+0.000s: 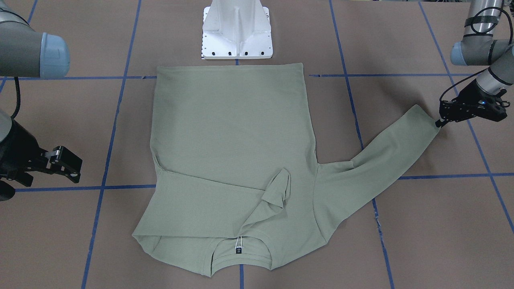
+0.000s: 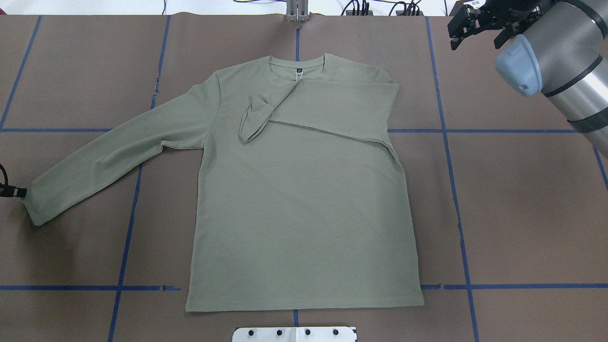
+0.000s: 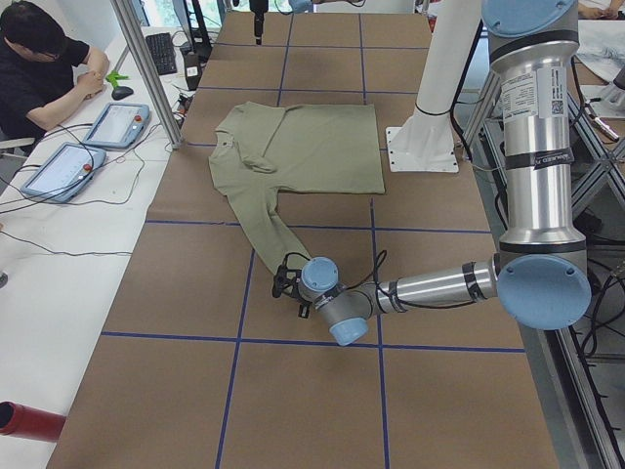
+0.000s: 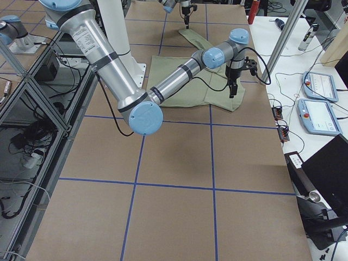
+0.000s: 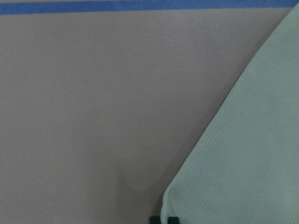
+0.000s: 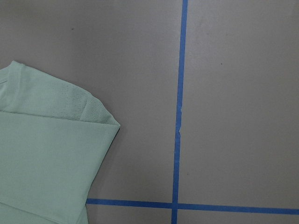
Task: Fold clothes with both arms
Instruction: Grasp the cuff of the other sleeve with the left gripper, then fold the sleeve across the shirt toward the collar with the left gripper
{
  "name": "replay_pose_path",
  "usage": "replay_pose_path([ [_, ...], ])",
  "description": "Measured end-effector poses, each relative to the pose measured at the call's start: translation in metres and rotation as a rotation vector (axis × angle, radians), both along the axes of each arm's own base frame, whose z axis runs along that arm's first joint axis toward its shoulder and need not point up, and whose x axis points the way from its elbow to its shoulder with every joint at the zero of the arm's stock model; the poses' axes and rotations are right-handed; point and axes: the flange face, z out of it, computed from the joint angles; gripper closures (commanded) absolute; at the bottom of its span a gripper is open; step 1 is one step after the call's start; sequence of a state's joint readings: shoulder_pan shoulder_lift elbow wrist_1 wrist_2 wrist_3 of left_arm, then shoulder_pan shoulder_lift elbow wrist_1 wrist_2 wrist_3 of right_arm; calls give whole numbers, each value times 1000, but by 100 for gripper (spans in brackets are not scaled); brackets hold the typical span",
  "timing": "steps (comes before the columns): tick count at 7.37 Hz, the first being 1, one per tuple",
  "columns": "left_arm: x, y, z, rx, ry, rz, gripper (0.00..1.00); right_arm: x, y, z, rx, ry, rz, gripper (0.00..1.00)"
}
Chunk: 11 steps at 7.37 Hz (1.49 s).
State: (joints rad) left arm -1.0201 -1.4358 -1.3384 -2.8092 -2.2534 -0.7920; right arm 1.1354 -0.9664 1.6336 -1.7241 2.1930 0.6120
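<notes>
The shirt (image 2: 304, 204) is lying flat on the tabletop (image 2: 522, 213), its unfolded sleeve (image 2: 109, 152) stretching towards the nearer left claw (image 1: 440, 122), which is closing on the cuff (image 1: 425, 116), while the right claw (image 1: 72, 166) is hanging open and empty, well apart.

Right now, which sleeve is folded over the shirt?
The sleeve on the robot's right: it lies folded across the shirt. The other sleeve stretches out flat, its cuff at the left gripper.
</notes>
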Motion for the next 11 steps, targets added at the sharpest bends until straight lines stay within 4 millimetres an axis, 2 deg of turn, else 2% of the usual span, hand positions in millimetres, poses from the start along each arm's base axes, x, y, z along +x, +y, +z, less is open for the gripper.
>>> replay_pose_path([
  [2, 3, 1, -15, 13, 40, 39, 100, 1, 0, 0, 0, 0, 2, 0],
  [5, -1, -5, -69, 41, 129, 92, 100, 3, -1, 1, -2, 1, 6, 0],
  [6, 3, -14, -98, 30, 130, 94, 100, 5, -2, 1, -2, 2, 8, 0],
  [8, 21, -51, -185, 0, 118, 86, 100, 7, -2, 3, -5, 3, 11, 0],
  [11, 67, -131, -329, -66, 86, 80, 100, 7, -1, 5, -7, 4, 12, 0],
])
